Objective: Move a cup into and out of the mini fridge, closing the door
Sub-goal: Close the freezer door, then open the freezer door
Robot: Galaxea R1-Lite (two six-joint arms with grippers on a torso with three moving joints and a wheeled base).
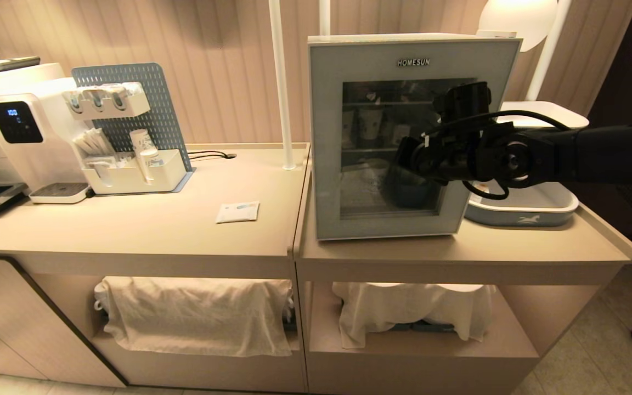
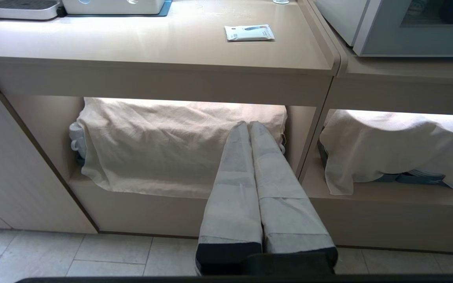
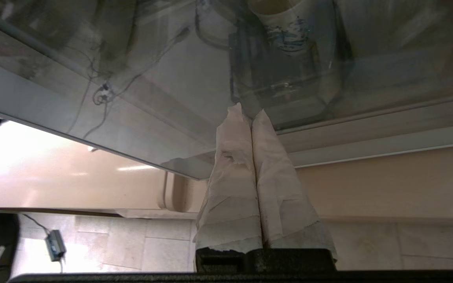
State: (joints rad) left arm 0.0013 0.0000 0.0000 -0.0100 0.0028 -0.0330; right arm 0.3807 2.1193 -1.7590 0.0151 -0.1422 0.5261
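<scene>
The mini fridge (image 1: 404, 137) stands on the right-hand counter (image 1: 458, 247), its door (image 1: 327, 164) shut flat against the cabinet, with "HOMESUN" lettering across the top of the frame. A strip of bare counter runs between the door's lower edge and the counter's front lip; to the left, the seam between the two counters lies just beside the fridge's left edge. A white tray (image 1: 524, 211) sits on the counter to the fridge's right, behind the arm.

The right arm reaches in level from the right, crossing in front of the glass window. The right gripper (image 3: 251, 118) has its wrapped fingers pressed together, holding nothing, tips close to the lower part of the glass; whether they touch it cannot be told. Through the glass beyond the tips a patterned paper cup (image 3: 285, 23) stands on a wire shelf inside.

The left gripper (image 2: 249, 125) hangs low before the left counter's open shelf, fingers pressed together, pointing toward a draped cloth (image 2: 163, 145). A small white packet (image 1: 237, 212) lies on the left counter, well apart from both grippers.
</scene>
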